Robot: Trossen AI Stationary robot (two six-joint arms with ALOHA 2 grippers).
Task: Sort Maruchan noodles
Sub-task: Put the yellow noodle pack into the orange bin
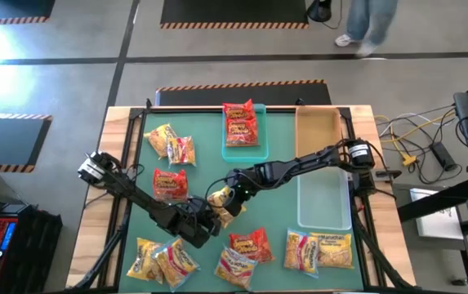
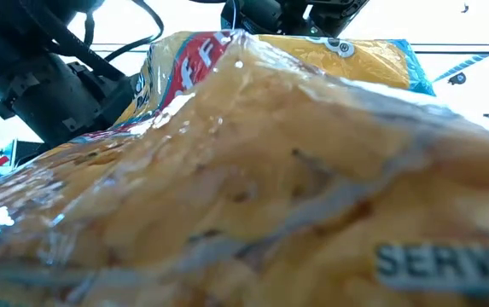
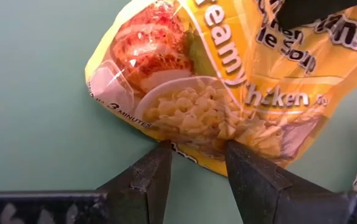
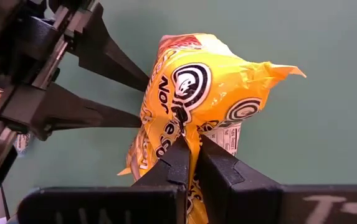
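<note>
A crumpled yellow Maruchan noodles packet (image 1: 220,201) hangs over the middle of the green mat (image 1: 201,122), with my right gripper (image 1: 234,193) shut on it. My left gripper (image 1: 210,220) comes from the near left, open. Its two fingertips (image 3: 164,152) stand on either side of the packet's lower edge (image 3: 197,158). More packets lie flat on the mat, at the left (image 1: 171,143), left of centre (image 1: 171,184), and along the near edge (image 1: 160,260) (image 1: 250,245) (image 1: 319,249). One near-edge packet (image 2: 253,196) fills the low view. My right gripper pinches a bunched fold of the packet's wrapper (image 4: 189,127) between its two fingers, slanting down from the table's right. The packet hangs crumpled below the fingers. My left gripper has the packet's lower edge between its fingertips; whether they touch it I cannot tell.
A teal tray (image 1: 227,149) at the far middle holds red packets (image 1: 242,124). A tan tray (image 1: 318,131) stands at the far right and a clear tray (image 1: 325,200) in front of it. Cables and gear lie beyond the table's right edge. A person's legs (image 1: 368,20) show far off.
</note>
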